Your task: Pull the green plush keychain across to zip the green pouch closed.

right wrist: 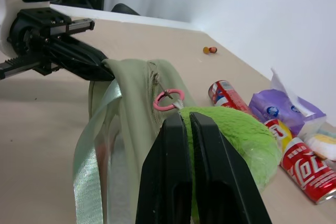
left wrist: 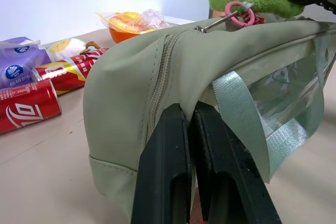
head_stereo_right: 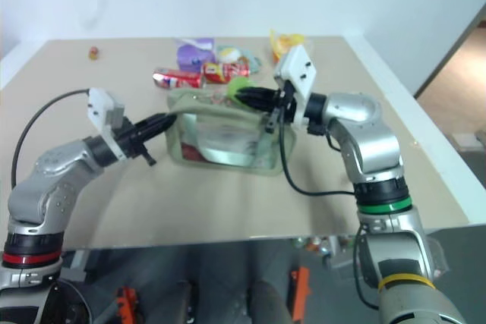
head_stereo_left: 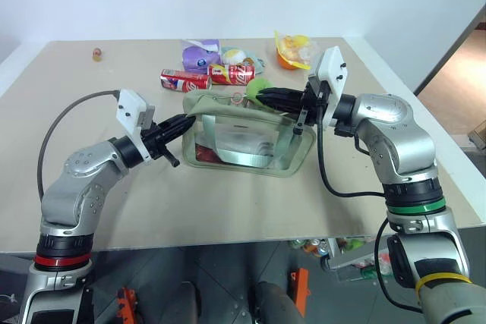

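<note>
Handling, as judged: the keychain (right wrist: 231, 135) is soft, light plush that compresses under pressure, so a pinch on the fuzz can slip or stretch; the firmer hold is close to the pink ring (right wrist: 168, 99) that joins it to the zipper pull. The pouch (head_stereo_left: 243, 138) is limp fabric with clear plastic windows; it folds and drags unless its end is anchored against the pull. Its contents add some weight, but it will likely slide on the surface (head_stereo_left: 228, 210) if left free.

End effectors: the right end effector (right wrist: 186, 124) is clamped on the keychain, fingers pressed together into the plush. The left end effector (left wrist: 190, 124) is clamped on the fabric at the pouch's left end, beside the zipper track, fingers together.

Position: the pouch lies mid-surface between the two arms, its top lifted at both ends. The keychain sits at the pouch's top, near the middle of its length, raised off the surface.

Appearance: the keychain is bright lime-green and fuzzy, pulled into a stretched shape in the left wrist view. The pouch is pale sage-green, rectangular, with a grey-green webbing strap and a top zipper. Whether the zipper teeth are meshed along the full run cannot be determined.

Nearby: red cans (head_stereo_left: 209, 77) and a purple packet (head_stereo_left: 199, 55) lie behind the pouch.
</note>
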